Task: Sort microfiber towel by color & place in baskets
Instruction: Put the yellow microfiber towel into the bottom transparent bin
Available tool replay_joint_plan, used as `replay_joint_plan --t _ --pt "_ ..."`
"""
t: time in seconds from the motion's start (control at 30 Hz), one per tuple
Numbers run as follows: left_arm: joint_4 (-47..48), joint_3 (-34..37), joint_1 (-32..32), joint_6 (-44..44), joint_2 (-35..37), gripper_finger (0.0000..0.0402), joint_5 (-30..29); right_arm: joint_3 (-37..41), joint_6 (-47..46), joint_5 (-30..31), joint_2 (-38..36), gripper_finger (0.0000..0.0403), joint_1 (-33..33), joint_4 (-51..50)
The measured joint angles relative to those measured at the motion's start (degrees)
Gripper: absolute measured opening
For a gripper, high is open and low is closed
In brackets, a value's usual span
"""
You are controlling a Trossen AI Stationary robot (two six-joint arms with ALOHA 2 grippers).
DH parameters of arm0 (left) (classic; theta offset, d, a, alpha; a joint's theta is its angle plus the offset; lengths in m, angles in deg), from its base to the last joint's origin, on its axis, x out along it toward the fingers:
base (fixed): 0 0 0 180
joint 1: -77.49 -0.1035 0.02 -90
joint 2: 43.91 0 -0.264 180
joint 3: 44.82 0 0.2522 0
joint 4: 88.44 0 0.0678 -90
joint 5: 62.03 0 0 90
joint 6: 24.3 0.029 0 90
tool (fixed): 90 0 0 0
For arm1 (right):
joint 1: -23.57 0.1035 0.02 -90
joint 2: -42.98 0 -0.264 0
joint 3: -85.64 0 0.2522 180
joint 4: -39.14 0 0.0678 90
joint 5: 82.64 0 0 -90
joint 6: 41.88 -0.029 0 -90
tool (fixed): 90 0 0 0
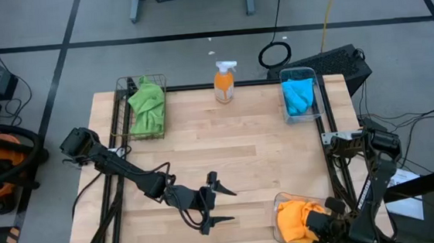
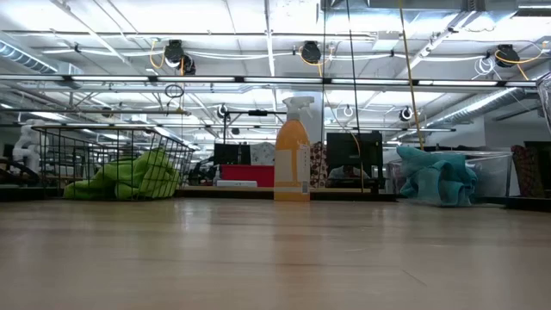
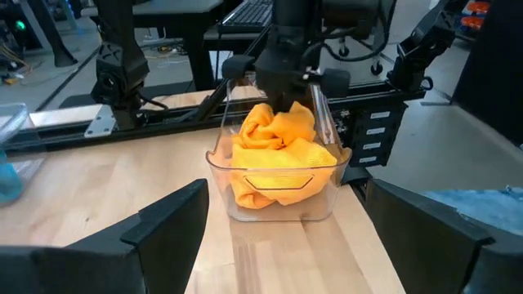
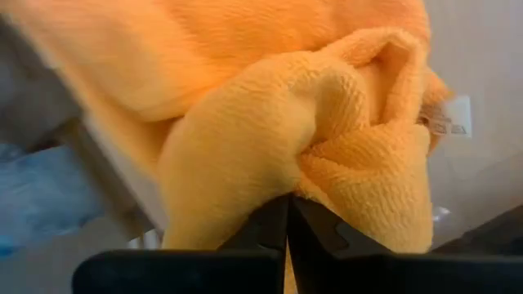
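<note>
A light wooden table (image 1: pixel 226 144) is seen from above with two dark robot arms reaching in from its left and right sides. At the far left corner stands a black wire mesh basket (image 1: pixel 124 88) holding green microfiber towels (image 1: pixel 147 105). At the far right corner, a clear plastic basket (image 1: pixel 315 90) holds blue microfiber towels (image 1: pixel 298 96). Between them, at the middle of the far edge, an orange spray bottle with a white trigger (image 1: pixel 225 81) stands upright. At the near right corner sits a second clear plastic basket (image 3: pixel 278 204), filled with crumpled orange microfiber towels (image 3: pixel 278 151). The right gripper (image 4: pixel 288 214) is down inside this basket, its two dark fingers pressed together with their tips against a fold of the orange cloth; whether any cloth is pinched between them cannot be told. The left gripper (image 1: pixel 217 204) hovers over bare wood at the near middle of the table, to the left of the orange basket and well apart from it, with its two fingers spread wide and nothing between them. From table height, the green towels in the mesh basket show on the left, the spray bottle in the middle and the blue towels on the right, with a workshop room and ceiling lights behind.
</note>
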Motion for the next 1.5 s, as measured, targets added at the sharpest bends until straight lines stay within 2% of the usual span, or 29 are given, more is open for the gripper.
replay_joint_plan --t 0.3,0.47,0.53,0.63,0.73,0.83,0.9,1.0,1.07,1.17,1.33,1.43,1.5 --pt "1.4 0.0 -0.3 1.9 0.0 0.0335 -0.6 8.0 -0.2 -2.8 0.0 0.0001 -0.7 8.8" --pt "-2.1 2.0 -0.1 4.7 0.1 0.0311 -0.6 5.1 0.3 -2.4 -0.4 0.0000 -0.7 5.1" --pt "-5.2 4.0 -0.6 5.7 0.6 0.0293 1.6 2.6 0.3 -1.3 -0.9 0.0000 -0.6 2.3" --pt "-7.4 6.9 -2.1 5.9 2.8 0.0261 3.3 -1.6 1.0 4.8 -1.8 0.0000 -0.6 -3.7" --pt "-8.1 10.4 -3.4 5.5 5.7 0.0222 3.3 -5.5 3.2 15.9 -2.1 0.0000 -1.0 -12.8" --pt "-9.1 13.0 -4.3 5.6 9.4 0.0181 3.4 -7.3 8.1 24.4 -2.5 0.0000 -3.1 -19.0" --pt "-9.8 14.2 -4.7 5.9 12.2 0.0155 3.4 -7.3 11.6 27.3 -4.0 0.0000 -4.8 -20.9" --pt "-7.9 16.0 -5.0 6.0 16.8 0.0121 3.4 -7.4 17.2 28.2 -7.5 0.0000 -7.3 -20.6" --pt "-8.0 17.2 -5.2 6.3 19.6 0.0102 3.4 -7.1 19.7 25.7 -9.5 0.0000 -8.5 -18.6" --pt "-7.9 19.0 -5.2 6.0 22.9 0.0078 3.4 -4.6 20.7 17.5 -11.6 0.0000 -8.9 -13.1" --pt "-8.2 21.9 -5.1 5.9 24.2 0.0053 3.4 4.2 13.8 3.8 -11.4 0.0000 -6.4 -4.8" --pt "-8.4 22.2 -5.1 5.0 24.0 0.0047 3.1 11.3 10.1 -4.9 -11.3 0.0000 -4.8 4.8" --pt "-8.4 22.2 -5.2 4.4 23.6 0.0045 3.0 15.0 8.9 -8.1 -11.3 0.0000 -4.2 10.3"
